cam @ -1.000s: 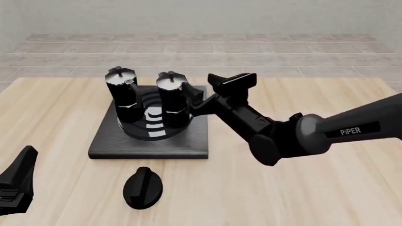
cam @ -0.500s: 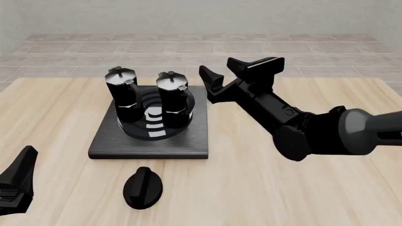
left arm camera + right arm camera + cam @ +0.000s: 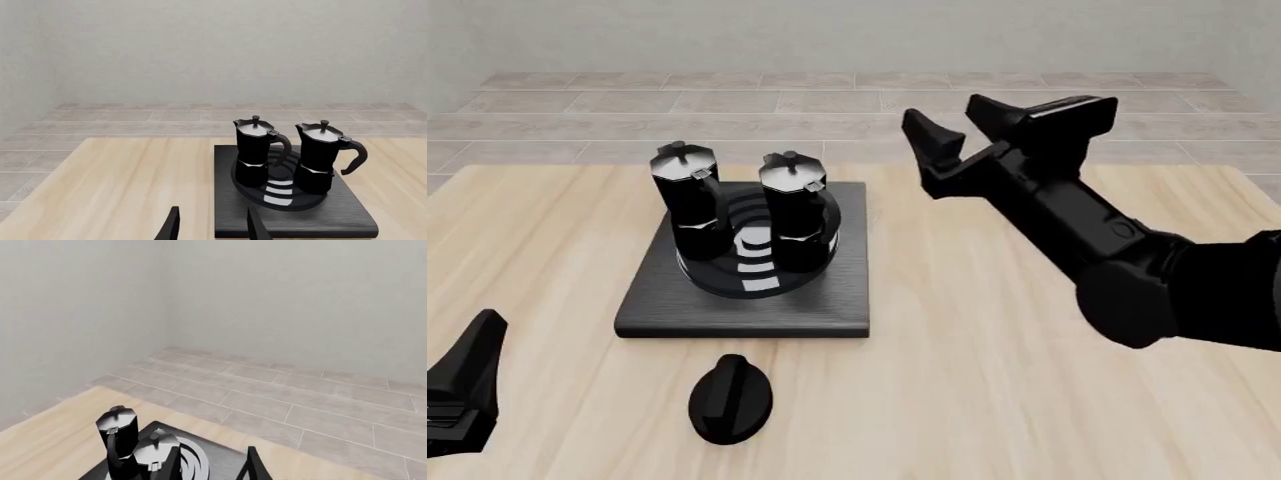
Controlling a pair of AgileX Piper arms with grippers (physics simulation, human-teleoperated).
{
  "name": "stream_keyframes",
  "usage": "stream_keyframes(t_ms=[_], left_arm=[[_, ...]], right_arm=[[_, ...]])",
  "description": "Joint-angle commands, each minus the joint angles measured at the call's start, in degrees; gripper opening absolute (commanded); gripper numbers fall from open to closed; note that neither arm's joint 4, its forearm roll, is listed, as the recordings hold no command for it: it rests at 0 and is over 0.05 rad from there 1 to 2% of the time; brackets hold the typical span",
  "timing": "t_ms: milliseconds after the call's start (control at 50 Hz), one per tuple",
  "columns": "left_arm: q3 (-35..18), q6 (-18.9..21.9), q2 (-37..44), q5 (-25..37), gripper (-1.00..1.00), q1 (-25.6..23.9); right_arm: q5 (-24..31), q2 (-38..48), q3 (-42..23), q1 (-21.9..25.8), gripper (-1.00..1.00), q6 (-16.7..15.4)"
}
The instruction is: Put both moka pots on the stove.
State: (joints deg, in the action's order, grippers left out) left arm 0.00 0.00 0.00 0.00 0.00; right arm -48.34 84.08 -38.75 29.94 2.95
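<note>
Two black moka pots stand upright side by side on the ring burner of the stove (image 3: 827, 300), the left pot (image 3: 687, 195) and the right pot (image 3: 794, 210). My right gripper (image 3: 981, 125) is open and empty, raised to the right of the stove and apart from the pots. My left gripper (image 3: 465, 385) is low at the table's front left, far from the stove; the left wrist view shows it (image 3: 212, 229) open and empty. That view also shows both pots (image 3: 255, 155) (image 3: 320, 157). The right wrist view shows the open gripper (image 3: 213, 465) to the right of the pots (image 3: 117, 435) (image 3: 155, 455).
A low black oval knob (image 3: 731, 398) lies on the wooden table (image 3: 1028, 400) just in front of the stove. A tiled floor and a plain wall lie beyond the table's far edge.
My right gripper has lifted up and drawn back to the right, away from the right pot, staying open. The pots and my left arm have not moved.
</note>
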Motion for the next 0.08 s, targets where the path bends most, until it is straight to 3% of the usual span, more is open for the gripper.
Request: stream_keyframes(t_ms=[20, 80], left_arm=[[0.00, 0.00, 0.00, 0.00, 1.00, 0.00], [0.00, 0.00, 0.00, 0.00, 1.00, 0.00]], right_arm=[[2.01, -5.18, 2.52, -1.53, 1.00, -0.52], [2.59, -5.77, 2.40, -1.79, 1.00, -1.04]])
